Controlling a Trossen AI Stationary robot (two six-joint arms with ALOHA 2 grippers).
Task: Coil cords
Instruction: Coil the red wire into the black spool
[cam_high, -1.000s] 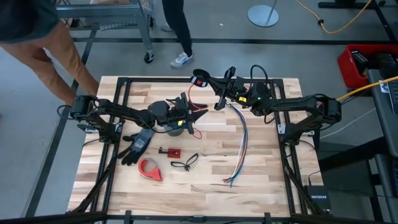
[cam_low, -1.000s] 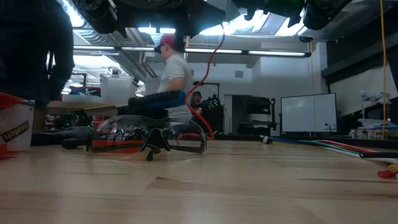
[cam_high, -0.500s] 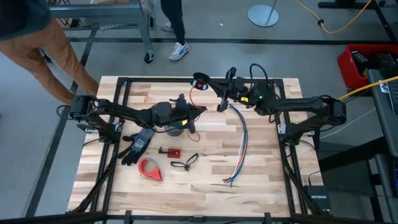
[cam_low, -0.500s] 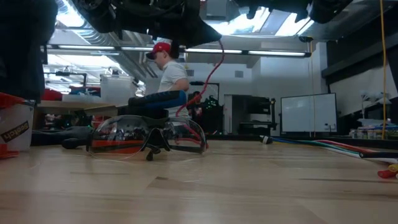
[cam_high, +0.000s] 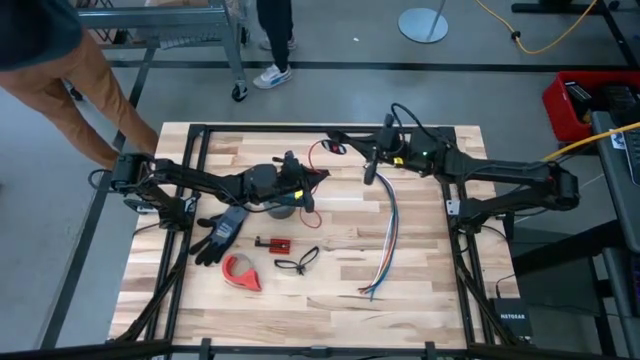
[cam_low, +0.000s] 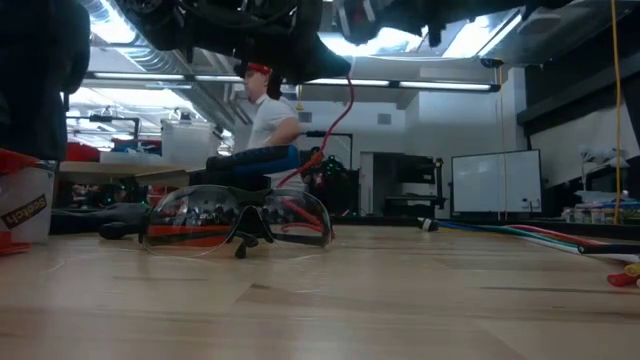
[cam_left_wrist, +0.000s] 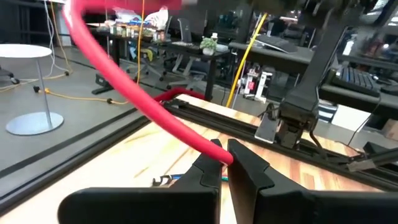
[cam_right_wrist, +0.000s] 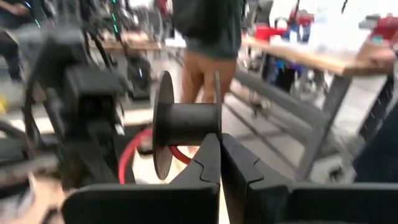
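The red cord (cam_high: 316, 158) arcs above the table at upper centre of the high view, strung between both arms. The left gripper (cam_left_wrist: 225, 163) has its fingers pinched shut on one stretch. The right gripper (cam_right_wrist: 219, 163) fingers are clamped on the cord's black spool (cam_right_wrist: 180, 124) end.

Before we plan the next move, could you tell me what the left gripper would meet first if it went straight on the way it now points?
Probably the right arm: the left gripper, shut on the red cord, points across the table toward it, though the depth between them is unclear.
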